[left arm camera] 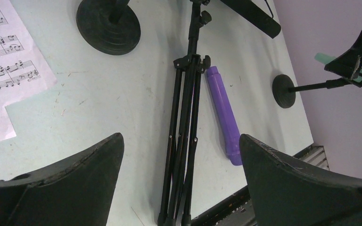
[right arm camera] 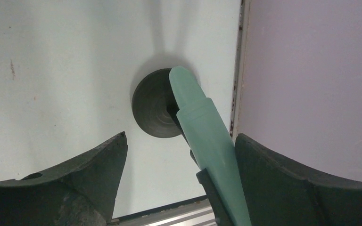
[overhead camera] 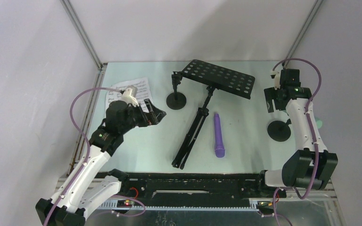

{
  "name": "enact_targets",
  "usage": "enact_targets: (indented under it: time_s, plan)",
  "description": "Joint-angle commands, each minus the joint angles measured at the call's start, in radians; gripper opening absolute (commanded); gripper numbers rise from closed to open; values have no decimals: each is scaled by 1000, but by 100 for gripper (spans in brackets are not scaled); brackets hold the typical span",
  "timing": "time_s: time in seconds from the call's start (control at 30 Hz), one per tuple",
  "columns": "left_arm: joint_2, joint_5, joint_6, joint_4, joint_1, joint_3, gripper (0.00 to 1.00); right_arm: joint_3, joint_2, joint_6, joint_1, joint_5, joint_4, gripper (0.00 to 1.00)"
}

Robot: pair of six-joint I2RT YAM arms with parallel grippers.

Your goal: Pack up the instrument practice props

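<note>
Left pincer (left arm camera: 181,137) gapes wide toward the smooth purple microphone (left arm camera: 222,113) beside the folded tripod rack (left arm camera: 185,108) on the counter (left arm camera: 122,94), right pincer (right arm camera: 180,139) equally wide over the tapered mint-green microphone (right arm camera: 207,136) in its disc-based holder (right arm camera: 151,106).

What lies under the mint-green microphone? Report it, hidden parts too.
A mic holder's round black base, standing on the table. The microphone covers the base's right part and much of the stem.
</note>
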Motion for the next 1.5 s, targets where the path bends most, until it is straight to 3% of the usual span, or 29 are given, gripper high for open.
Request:
enact_targets:
  time_s: [0.0, 0.57, 0.8, 0.97, 1.27, 1.47]
  plan:
    - [-4, 46, 66, -23, 0, 0, 100, -5, 2, -10, -8, 41, -87, 91]
    - [0, 64, 107, -21, -23, -32, 100, -57, 54, -39, -41, 78, -78, 86]
    - [7, 69, 114, -24, -29, -28, 100, -84, 26, -22, -58, 95, -63, 62]
    - [13, 77, 116, -23, -29, -22, 100, -100, 36, -8, -70, 67, -56, 52]
    - [18, 74, 118, -25, -30, -21, 100, -96, 39, 17, -54, 24, -43, 3]
    - [30, 71, 118, -25, -28, -13, 100, 18, 132, 48, -1, -159, -172, 0]
